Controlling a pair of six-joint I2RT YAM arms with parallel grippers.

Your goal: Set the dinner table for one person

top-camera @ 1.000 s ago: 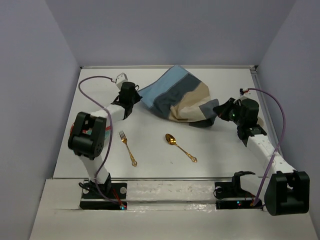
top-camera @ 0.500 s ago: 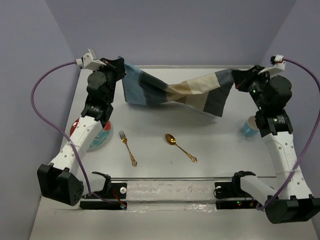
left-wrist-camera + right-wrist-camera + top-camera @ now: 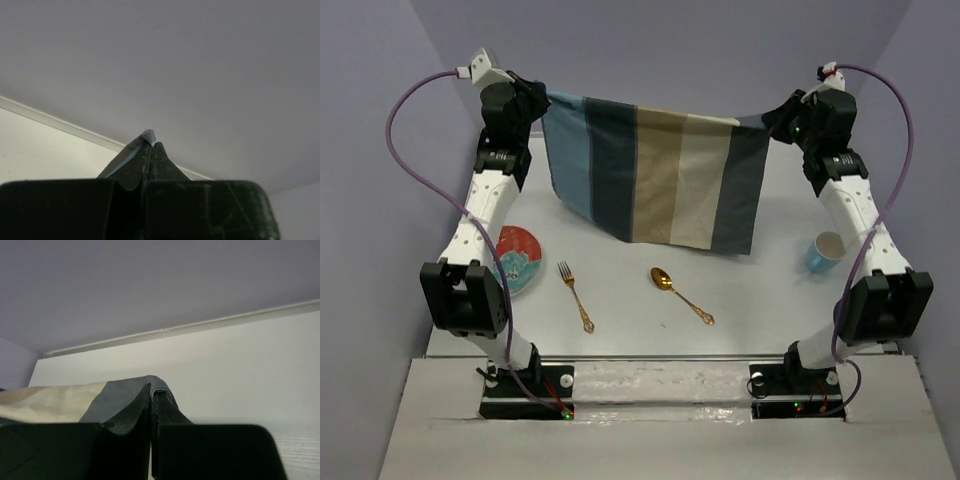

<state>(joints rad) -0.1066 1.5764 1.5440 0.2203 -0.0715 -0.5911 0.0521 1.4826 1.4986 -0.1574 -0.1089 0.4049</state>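
The table (image 3: 760, 300) is by far the largest thing here: a flat, matte-white rectangle with a silvery rail along its near edge, just ahead of the arm bases. It runs from that rail back to the far wall and fills the space between the two side walls. Its surface looks plain and unmarked where it is bare.

Above its far half hangs a striped placemat (image 3: 655, 175), stretched between the two arms and held up off the table. Its bands run top to bottom: light blue, dark grey-blue, tan, cream, then dark grey. Its top edge sags a little in the middle, and the lower edge slants, lower at the right.

The left gripper (image 3: 542, 98) is raised at the far left, pressed together on the mat's upper left corner. In the left wrist view, a sliver of blue cloth shows at the tips of the fingers (image 3: 135, 160).

The right gripper (image 3: 767, 120) is raised at the far right, pinching the upper right corner. In its wrist view, grey cloth folds over the fingers (image 3: 132, 410).

A red and blue patterned plate (image 3: 522, 262) lies on the table at the left, partly behind the left arm. A light blue cup (image 3: 825, 252) stands upright at the right. A gold spoon (image 3: 680, 295) lies near the middle. A gold fork (image 3: 574, 296) lies between the spoon and the plate, apart from both.
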